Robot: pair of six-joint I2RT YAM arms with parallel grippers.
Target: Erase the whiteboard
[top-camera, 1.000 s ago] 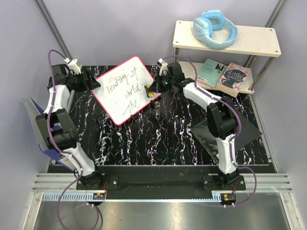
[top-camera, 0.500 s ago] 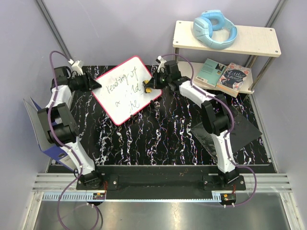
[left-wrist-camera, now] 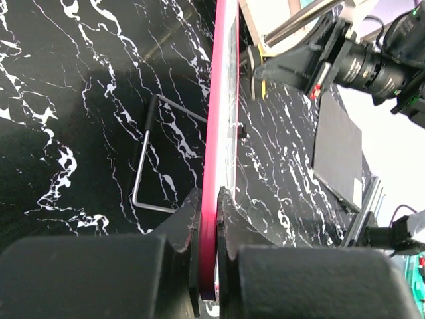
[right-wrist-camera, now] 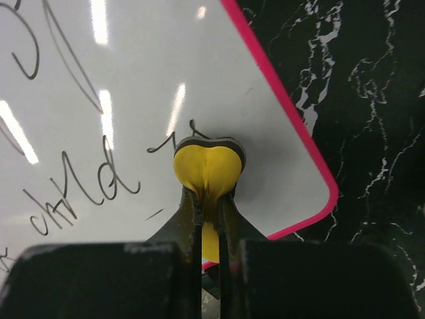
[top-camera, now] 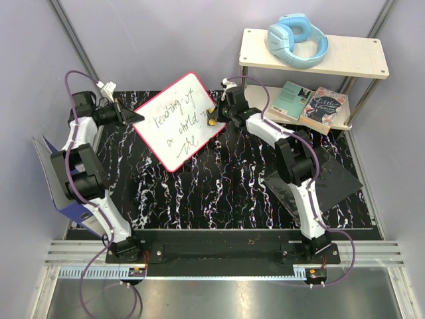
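- The black marbled table (top-camera: 219, 186) carries everything; the two arms reach to its far half.
- The whiteboard (top-camera: 179, 121) sits at the far left-centre of the table, turned cornerwise between the two grippers. Dark handwriting runs across its face in three lines. In the left wrist view it is seen edge-on (left-wrist-camera: 216, 133), raised off the table rather than lying flat.
- A black flat pad (top-camera: 339, 179) lies well apart, at the table's right side.
- The left gripper (top-camera: 127, 113) is at the board's left edge. Its fingers are clamped on the red-pink rim, which passes straight between them (left-wrist-camera: 208, 206).
- The right gripper (top-camera: 218, 116) is at the board's right corner, facing the written side. Its fingers are pinched tight (right-wrist-camera: 207, 199) on a yellow eraser.
- The yellow eraser (right-wrist-camera: 207, 166), heart-shaped with a dark pad at its front, is held just off the white surface (right-wrist-camera: 99, 100) close inside the rounded corner, in front of the end of a pen stroke. From above it shows as a yellow spot (top-camera: 212, 121) on the board's right edge.
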